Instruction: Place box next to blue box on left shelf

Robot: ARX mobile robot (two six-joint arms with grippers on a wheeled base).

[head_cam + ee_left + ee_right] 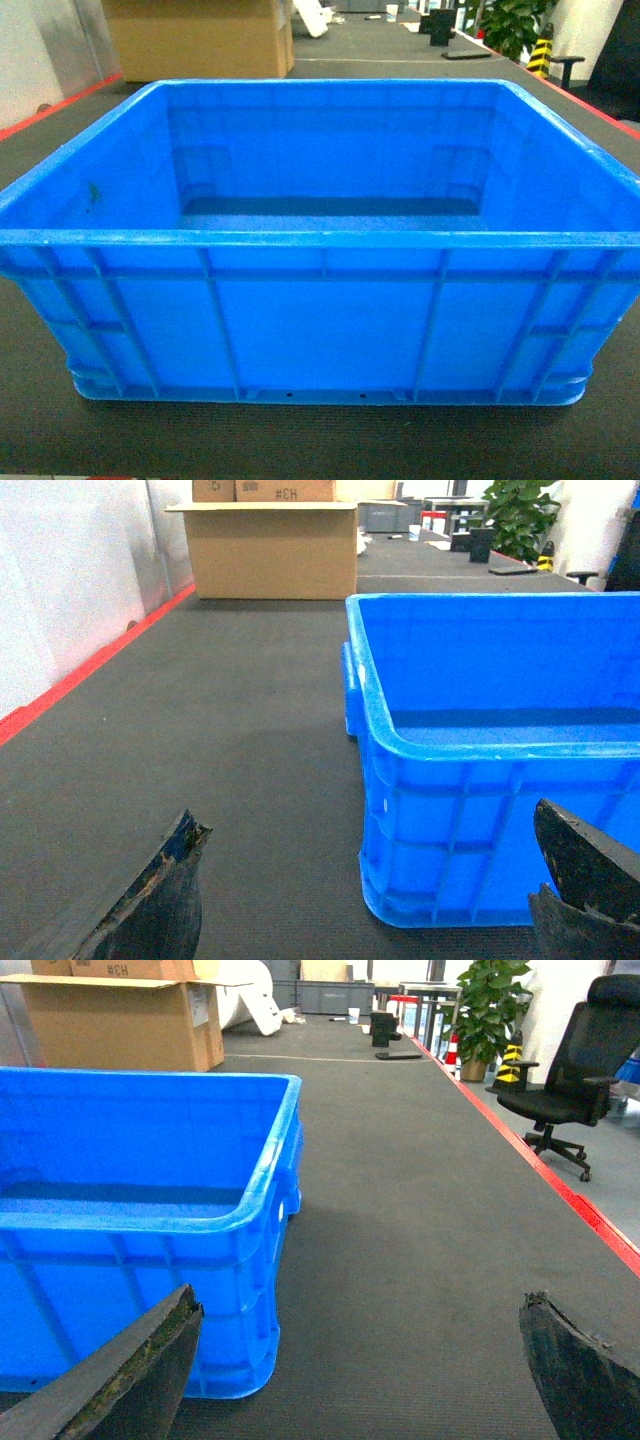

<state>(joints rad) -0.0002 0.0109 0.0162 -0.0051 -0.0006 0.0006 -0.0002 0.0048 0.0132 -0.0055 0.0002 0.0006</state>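
Note:
The box (320, 330), a large bright-blue ribbed crate with nothing in it, stands on the dark carpeted floor and fills the head view. Neither gripper shows in the head view. My left gripper (370, 820) is open and low, just short of the box's (480, 810) near left corner, which lies ahead between the spread fingers. My right gripper (362, 1298) is open too, with the box's (120, 1250) near right corner just ahead of its left finger (150, 1370). Neither gripper holds anything. The left shelf and the other blue box are out of view.
A big cardboard carton (200, 40) stands behind the box on the left. A white wall (70, 600) with a red floor line (90, 660) runs along the left. On the right are another red line (560, 1190), an office chair (570, 1070) and a potted plant (490, 1010).

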